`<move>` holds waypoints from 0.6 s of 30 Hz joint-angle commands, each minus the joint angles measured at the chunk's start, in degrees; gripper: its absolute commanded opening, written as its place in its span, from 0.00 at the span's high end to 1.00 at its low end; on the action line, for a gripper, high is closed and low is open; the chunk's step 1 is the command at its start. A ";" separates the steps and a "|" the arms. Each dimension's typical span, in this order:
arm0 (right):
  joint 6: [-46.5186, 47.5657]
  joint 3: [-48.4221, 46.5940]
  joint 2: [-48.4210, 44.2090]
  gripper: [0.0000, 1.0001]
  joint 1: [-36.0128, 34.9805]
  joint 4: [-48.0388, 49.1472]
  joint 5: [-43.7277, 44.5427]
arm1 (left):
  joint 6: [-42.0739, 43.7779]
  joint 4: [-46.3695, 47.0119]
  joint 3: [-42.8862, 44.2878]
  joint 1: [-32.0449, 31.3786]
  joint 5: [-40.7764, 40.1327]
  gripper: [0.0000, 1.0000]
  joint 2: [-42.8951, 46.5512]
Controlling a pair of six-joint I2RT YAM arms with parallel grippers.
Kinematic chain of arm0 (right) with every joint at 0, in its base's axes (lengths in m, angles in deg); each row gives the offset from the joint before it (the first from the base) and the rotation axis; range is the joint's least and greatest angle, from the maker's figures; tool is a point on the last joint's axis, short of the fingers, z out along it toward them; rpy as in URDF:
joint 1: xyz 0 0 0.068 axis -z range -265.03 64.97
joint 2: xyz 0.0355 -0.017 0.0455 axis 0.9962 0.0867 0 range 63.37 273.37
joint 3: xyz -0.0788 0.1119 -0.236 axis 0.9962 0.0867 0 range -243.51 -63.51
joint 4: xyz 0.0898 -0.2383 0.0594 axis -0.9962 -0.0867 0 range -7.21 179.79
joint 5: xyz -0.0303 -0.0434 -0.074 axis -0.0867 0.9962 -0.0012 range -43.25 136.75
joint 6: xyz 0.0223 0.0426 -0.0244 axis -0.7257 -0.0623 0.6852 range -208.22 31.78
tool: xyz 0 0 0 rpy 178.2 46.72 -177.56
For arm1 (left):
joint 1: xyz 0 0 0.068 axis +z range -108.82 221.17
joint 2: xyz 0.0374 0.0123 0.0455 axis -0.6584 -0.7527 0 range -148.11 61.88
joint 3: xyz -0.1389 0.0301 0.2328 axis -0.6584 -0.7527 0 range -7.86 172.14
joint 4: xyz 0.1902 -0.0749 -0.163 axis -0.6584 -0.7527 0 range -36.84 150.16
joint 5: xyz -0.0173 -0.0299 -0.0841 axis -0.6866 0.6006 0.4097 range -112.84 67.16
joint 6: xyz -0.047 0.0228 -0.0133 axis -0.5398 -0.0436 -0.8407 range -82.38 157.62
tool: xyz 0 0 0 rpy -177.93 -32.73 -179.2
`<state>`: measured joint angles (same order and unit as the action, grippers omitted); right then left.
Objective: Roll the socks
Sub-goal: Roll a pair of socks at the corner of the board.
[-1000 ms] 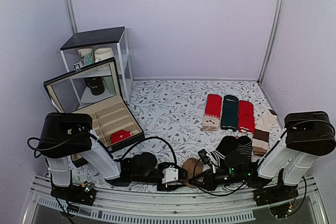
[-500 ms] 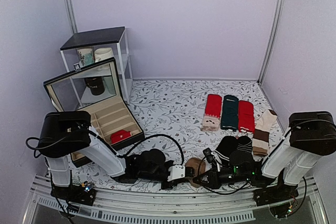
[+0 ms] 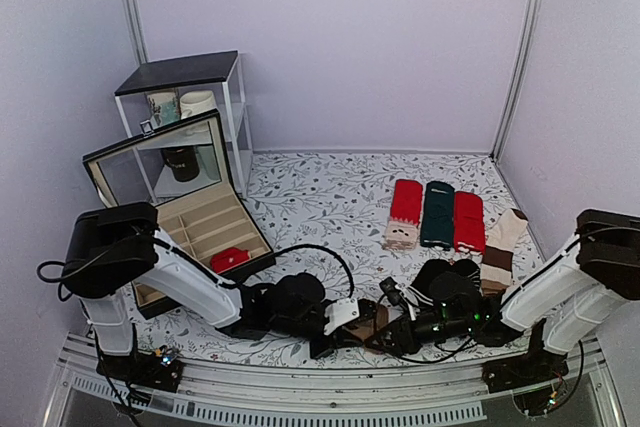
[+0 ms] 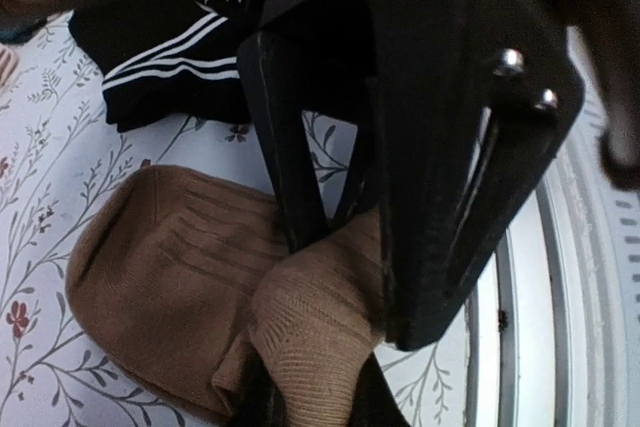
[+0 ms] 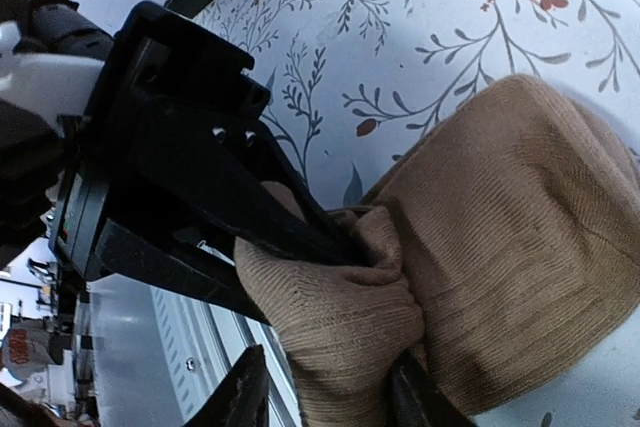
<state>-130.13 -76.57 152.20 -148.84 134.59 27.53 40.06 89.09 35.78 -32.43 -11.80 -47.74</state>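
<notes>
- Where the table (image 3: 330, 197) is viewed from above, an open compartment box (image 3: 215, 222) is set at far left, with a small red roll (image 3: 230, 259) lying inside it.
- The left gripper (image 5: 320, 252) is laid low over the near edge, reaching rightward.
- Its jaws are pressed together on a folded cuff of the socks (image 4: 160, 277). In the right wrist view, brown knit is seen bunched at the fingertips.
- The socks are lying as a tan-brown rounded bundle on the floral cloth at near centre, between the two claws and just beside the front rail (image 4: 520, 277).
- The right gripper (image 4: 350, 267) is brought in from the right, tip to tip with the left one.
- Its jaws are partly spread and set astride the same fold. One finger is seen clear of the knit; contact by the other cannot be told.
- Black striped socks (image 4: 170, 57) are lying just beyond the bundle, apart from it.
</notes>
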 commanded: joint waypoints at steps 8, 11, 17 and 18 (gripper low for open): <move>23.26 0.50 -24.17 0.52 0.00 -24.61 17.18 | -13.05 -22.86 -2.51 0.02 11.41 1.00 -8.92; 26.98 6.20 -32.01 0.49 -0.06 -19.10 15.34 | -13.55 -22.60 -2.77 0.21 11.53 1.00 -8.91; 26.00 8.30 -33.03 0.46 -0.76 -15.41 14.23 | -13.77 -23.10 -2.35 0.87 11.70 1.00 -9.76; 25.10 8.54 -31.54 0.46 -1.53 -14.38 14.78 | -13.77 -23.12 -2.27 0.91 11.64 1.00 -9.88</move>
<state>-105.32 -69.03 118.48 -149.10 115.46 41.34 28.54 88.78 38.10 -30.90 -2.64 -50.41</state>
